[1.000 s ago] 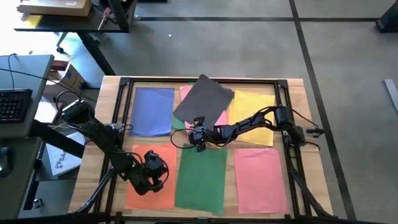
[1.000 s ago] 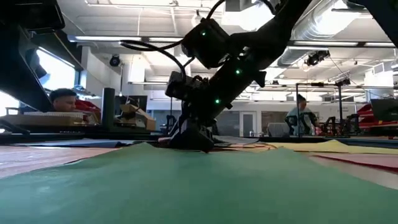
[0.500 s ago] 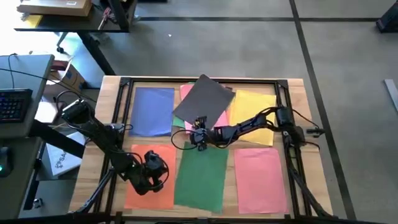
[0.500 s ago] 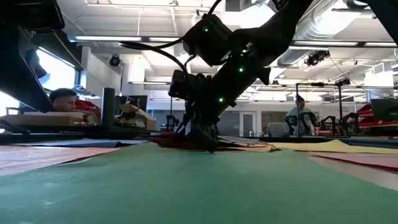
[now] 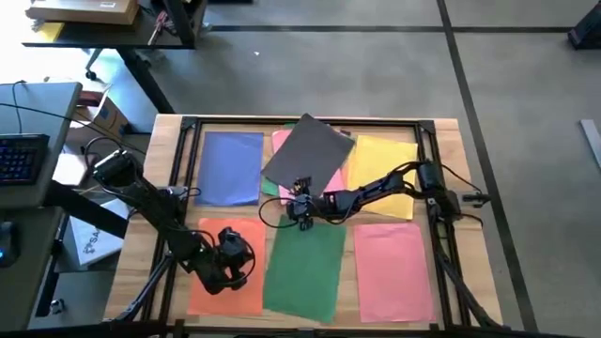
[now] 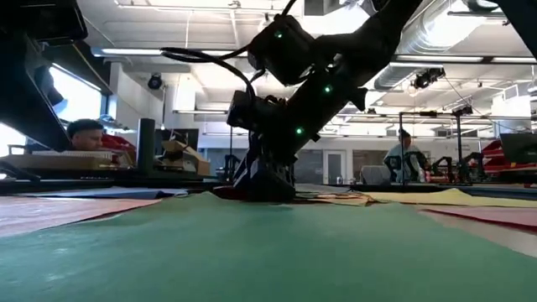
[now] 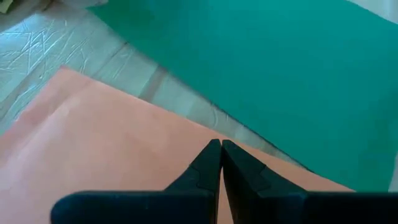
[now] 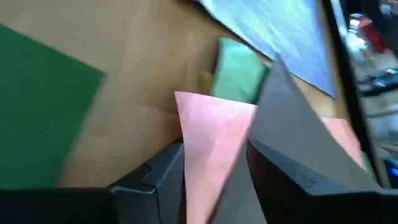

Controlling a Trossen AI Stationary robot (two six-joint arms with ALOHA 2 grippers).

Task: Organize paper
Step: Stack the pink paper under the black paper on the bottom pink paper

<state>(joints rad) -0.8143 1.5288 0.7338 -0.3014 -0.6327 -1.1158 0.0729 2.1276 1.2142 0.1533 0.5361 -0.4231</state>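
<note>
Coloured paper lies spread on the wooden table: a blue sheet (image 5: 230,167), a yellow sheet (image 5: 385,174), an orange sheet (image 5: 225,282), a green sheet (image 5: 302,268) and a pink sheet (image 5: 394,272). In the far middle a dark grey sheet (image 5: 307,150) lies askew on top of another pink sheet (image 8: 205,118) and a light green one (image 8: 239,78). My right gripper (image 5: 299,208) is open and low at this pile's near corner, with the pink corner showing between its fingers. My left gripper (image 5: 246,263) is shut over the orange sheet (image 7: 93,137). My right gripper (image 8: 214,149) comes at the pile's near corner low and slanting, from the table's right. The pink sheet's corner (image 8: 208,143) and the grey sheet's edge (image 8: 273,118) run in between its fingers. I cannot tell whether the fingers touch the paper.
A black rail frame (image 5: 310,122) runs around the table top. A desk with a keyboard (image 5: 23,155) stands off the table's left side. In the low view, people (image 6: 84,134) show in the room beyond the table.
My right gripper has hardly moved; it is still at the pile's near corner. The green sheet's far edge, which bulged up a second ago in the low view, lies flatter now.
</note>
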